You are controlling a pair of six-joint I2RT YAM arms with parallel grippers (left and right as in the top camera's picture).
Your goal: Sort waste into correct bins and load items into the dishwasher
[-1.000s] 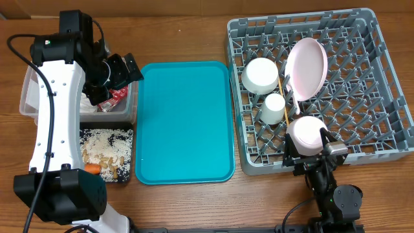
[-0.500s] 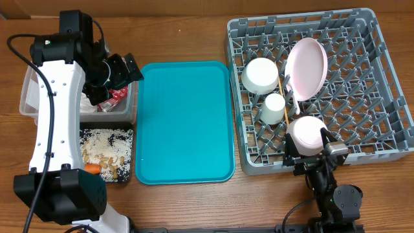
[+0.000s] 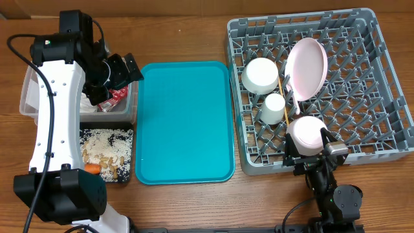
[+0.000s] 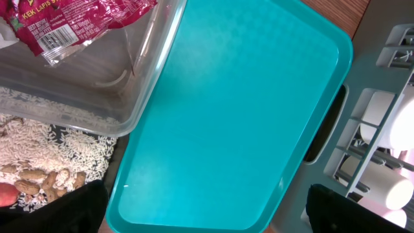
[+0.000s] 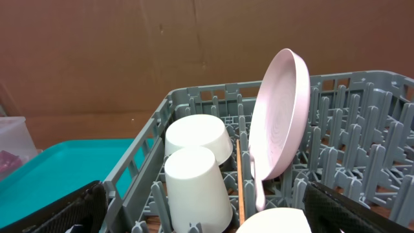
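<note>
Overhead: rack (image 3: 381, 84) – pink plate (image 3: 306, 68), bowls (image 3: 261, 75); clear tub (image 3: 27, 97) – red wrapper (image 3: 118, 95); black tray (image 3: 127, 139) – rice (image 3: 100, 144). Left gripper (image 3: 115, 72) over tub, right gripper (image 3: 308, 152) at rack; jaws wide.

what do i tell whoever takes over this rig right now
Grippers: left gripper open and empty over the clear tub; right gripper open at the near bowl in the rack.
Done: red wrapper in the tub; rice and carrot in the black tray; pink plate, far bowl, cup and chopstick racked.
Left: teal tray is bare; nothing loose in view. Fork not clearly visible.
</note>
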